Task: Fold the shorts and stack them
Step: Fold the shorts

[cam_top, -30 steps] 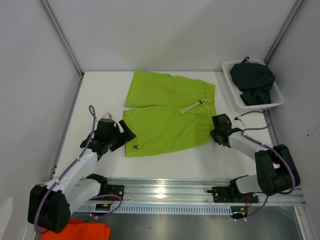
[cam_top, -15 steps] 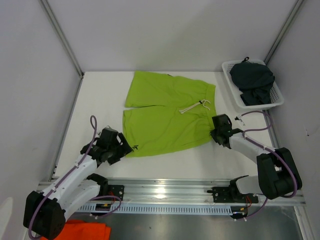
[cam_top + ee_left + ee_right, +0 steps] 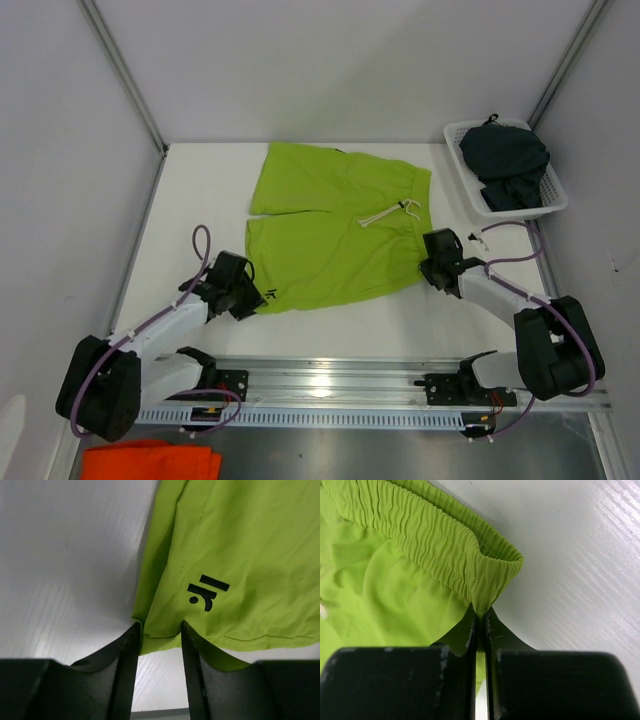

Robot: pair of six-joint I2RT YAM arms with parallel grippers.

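The lime green shorts (image 3: pixel 335 225) lie flat in the middle of the white table. Their waistband faces right and the legs face left. My left gripper (image 3: pixel 258 297) is at the near-left hem corner. In the left wrist view its jaws (image 3: pixel 160 630) stand apart astride that corner of the green fabric (image 3: pixel 240 545), beside a black logo (image 3: pixel 207 592). My right gripper (image 3: pixel 428 272) is shut on the near end of the elastic waistband (image 3: pixel 445 555), pinching the fold (image 3: pixel 481 617). The dark shorts (image 3: pixel 505 160) sit bunched in a basket at the back right.
A white mesh basket (image 3: pixel 466 186) stands against the right wall at the back. An orange cloth (image 3: pixel 150 462) lies below the table's front rail (image 3: pixel 330 385) at the bottom left. Grey walls close in the table on three sides.
My left gripper has moved down and slightly toward the front, to the shorts' near-left hem corner, and its jaws have narrowed around it. The right arm and the shorts have stayed put.
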